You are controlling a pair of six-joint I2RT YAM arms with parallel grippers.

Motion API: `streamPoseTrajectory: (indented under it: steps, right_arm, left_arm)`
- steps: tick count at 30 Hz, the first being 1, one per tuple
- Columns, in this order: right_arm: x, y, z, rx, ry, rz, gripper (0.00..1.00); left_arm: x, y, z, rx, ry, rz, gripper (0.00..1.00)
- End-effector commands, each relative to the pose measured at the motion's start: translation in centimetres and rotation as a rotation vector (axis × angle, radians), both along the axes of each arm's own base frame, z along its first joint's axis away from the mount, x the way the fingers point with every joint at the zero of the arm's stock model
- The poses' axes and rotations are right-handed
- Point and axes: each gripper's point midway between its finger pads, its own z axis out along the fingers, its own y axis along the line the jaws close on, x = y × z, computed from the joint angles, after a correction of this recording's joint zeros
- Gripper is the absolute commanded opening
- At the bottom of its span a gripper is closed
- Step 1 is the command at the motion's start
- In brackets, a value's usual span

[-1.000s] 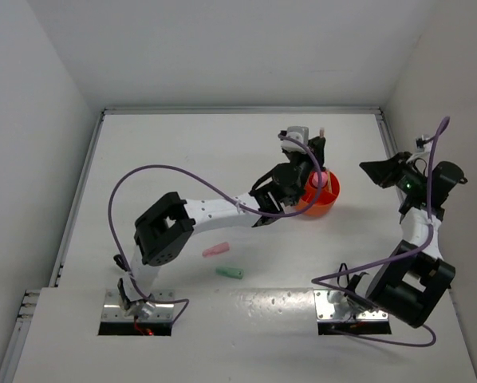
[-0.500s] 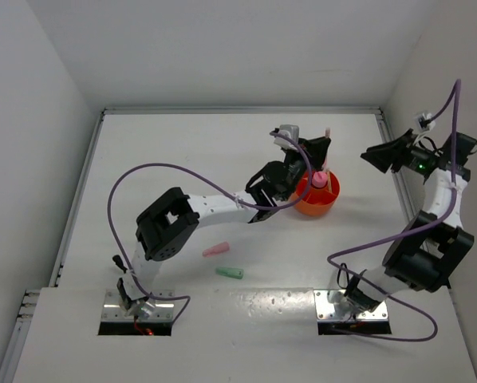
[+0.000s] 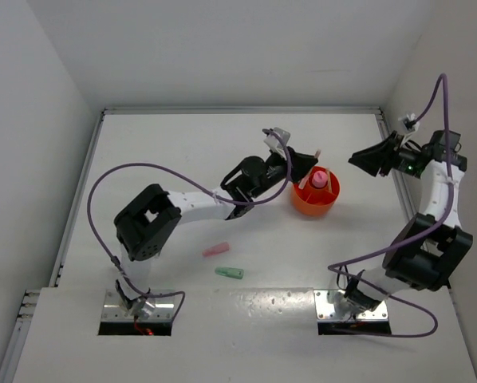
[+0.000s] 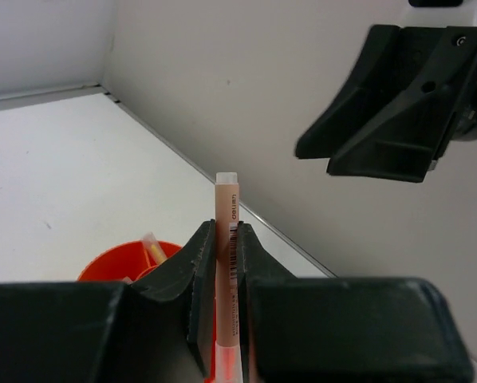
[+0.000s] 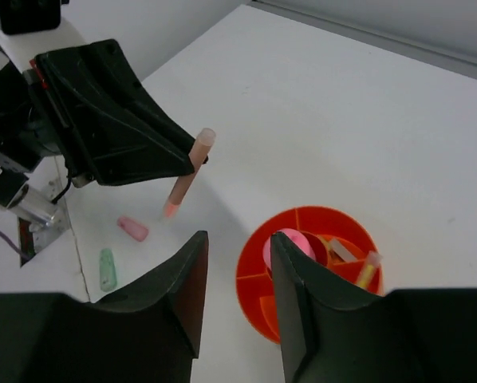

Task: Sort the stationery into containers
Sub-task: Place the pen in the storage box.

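Observation:
My left gripper (image 3: 307, 160) is shut on a thin pink stick (image 4: 226, 239), held in the air just left of the orange cup (image 3: 309, 209). The right wrist view shows the stick (image 5: 186, 180) tilted, its lower end over bare table. Inside the cup (image 5: 334, 215) stand a pink-capped tube (image 5: 289, 242) and a yellow stick (image 5: 368, 270). My right gripper (image 3: 360, 160) hangs open and empty in the air to the right of the cup, pointing at it. A pink marker (image 3: 215, 250) and a green marker (image 3: 230, 272) lie on the table nearer the arm bases.
White walls close the table at the back and on both sides. The right arm's black jaws (image 4: 390, 104) hang in front of the right wall, across the cup from my left gripper. Purple cables loop over both arms.
The left gripper has drawn back to the left with the pink stick, which now sits lower and beside the cup. The right gripper has swung in toward the cup.

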Motion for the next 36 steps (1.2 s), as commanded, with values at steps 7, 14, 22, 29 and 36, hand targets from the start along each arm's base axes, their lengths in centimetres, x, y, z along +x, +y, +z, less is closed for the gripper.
streamPoseTrajectory:
  steps: [7, 14, 22, 29, 36]
  right_arm:
    - [-1.9, 5.5, 6.4, 0.093, -0.159, 0.202, 0.48]
    - [-2.3, 6.3, 6.9, 0.090, -0.172, 0.215, 0.49]
    - [-2.3, 6.9, 6.3, 0.114, -0.133, 0.227, 0.46]
    - [-2.4, 6.9, 6.3, 0.114, -0.133, 0.227, 0.30]
    - [-2.4, 6.9, 6.1, 0.127, -0.109, 0.224, 0.16]
  left_arm:
    - [-5.3, -0.4, 6.3, -0.044, -0.128, -0.174, 0.00]
    - [-6.2, -2.2, 5.7, -0.025, -0.131, -0.194, 0.00]
    - [-6.7, -3.3, 6.4, -0.045, -0.143, -0.204, 0.00]
    - [-6.0, -3.6, 6.2, -0.047, -0.137, -0.184, 0.00]
    - [-5.0, -4.0, 5.5, -0.045, -0.123, -0.145, 0.00]
